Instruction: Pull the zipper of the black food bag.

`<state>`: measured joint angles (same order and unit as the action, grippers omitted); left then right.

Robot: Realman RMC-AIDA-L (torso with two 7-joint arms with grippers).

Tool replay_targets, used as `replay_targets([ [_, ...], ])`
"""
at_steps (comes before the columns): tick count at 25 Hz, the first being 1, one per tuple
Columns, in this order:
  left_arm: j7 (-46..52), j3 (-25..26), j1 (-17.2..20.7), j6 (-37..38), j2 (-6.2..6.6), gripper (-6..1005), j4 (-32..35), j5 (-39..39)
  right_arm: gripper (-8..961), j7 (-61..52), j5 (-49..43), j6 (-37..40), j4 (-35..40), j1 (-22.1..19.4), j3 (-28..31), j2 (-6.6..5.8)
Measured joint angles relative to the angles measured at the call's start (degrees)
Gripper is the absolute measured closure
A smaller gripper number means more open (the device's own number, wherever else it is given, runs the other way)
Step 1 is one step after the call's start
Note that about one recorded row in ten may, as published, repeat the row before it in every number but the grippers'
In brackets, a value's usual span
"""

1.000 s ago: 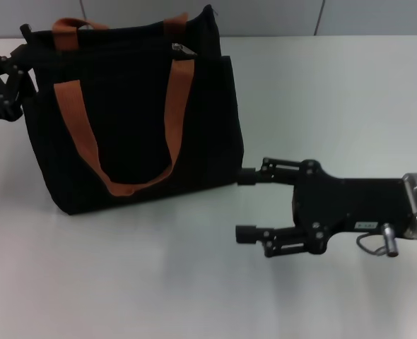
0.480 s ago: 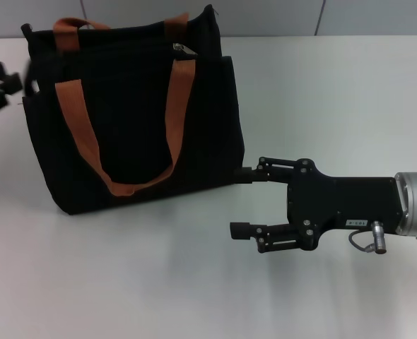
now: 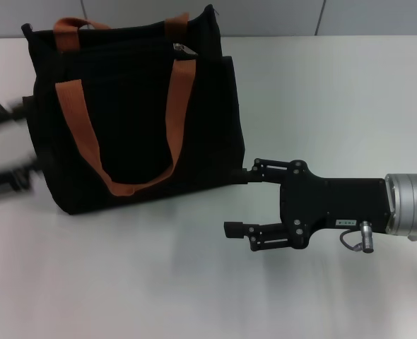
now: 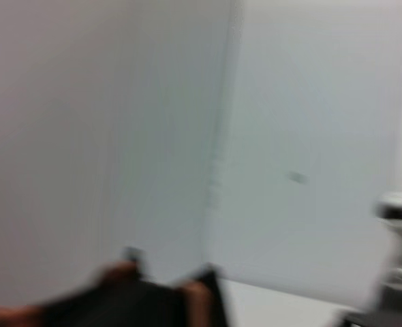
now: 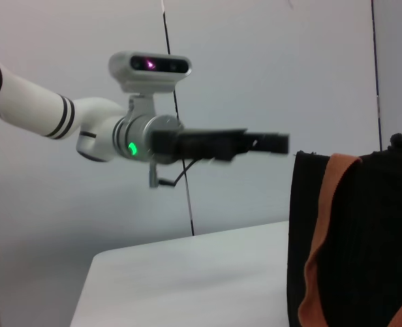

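black food bag (image 3: pixel 134 113) upright, right gripper (image 3: pixel 237 201) open beside it

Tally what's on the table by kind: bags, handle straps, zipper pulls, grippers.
Bags: 1, the black food bag
Orange-brown handle straps: 2, front and rear
Zipper pulls: 1, the zipper at the bag's top edge
Grippers: 2, left gripper beside the bag, right gripper near its lower corner
Total: 6

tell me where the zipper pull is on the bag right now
In the head view the zipper sits at the top of the black food bag, toward its right end, just above the front handle.
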<state>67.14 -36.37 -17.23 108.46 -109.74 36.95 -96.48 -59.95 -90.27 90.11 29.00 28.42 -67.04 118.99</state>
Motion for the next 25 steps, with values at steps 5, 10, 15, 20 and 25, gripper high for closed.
replay_targets([
  [5,-7.1,-3.2,-0.4,0.7,-2.54,181,-3.7,-8.4,141,1.0,-1.1,0.3,-0.8,0.3,0.0,0.01],
  [10,-8.3,-3.4,-1.5,-2.3,-4.38,166,-5.8,-16.0,141,3.2,-3.9,0.1,-2.9,0.8,0.0,0.27],
  [15,-8.3,-3.3,-1.5,-2.4,-4.9,170,-5.8,-18.1,141,5.0,-4.2,-0.1,-5.2,1.6,0.1,0.3],
  [20,-8.3,-3.1,-1.4,-2.4,-4.97,170,-6.5,-18.2,141,6.4,-4.3,-0.8,-5.3,1.2,0.2,0.4],
  [25,-8.6,-3.0,-1.2,-2.3,-5.13,170,-6.5,-18.2,141,8.1,-4.1,-0.9,-6.3,1.0,0.4,0.45],
])
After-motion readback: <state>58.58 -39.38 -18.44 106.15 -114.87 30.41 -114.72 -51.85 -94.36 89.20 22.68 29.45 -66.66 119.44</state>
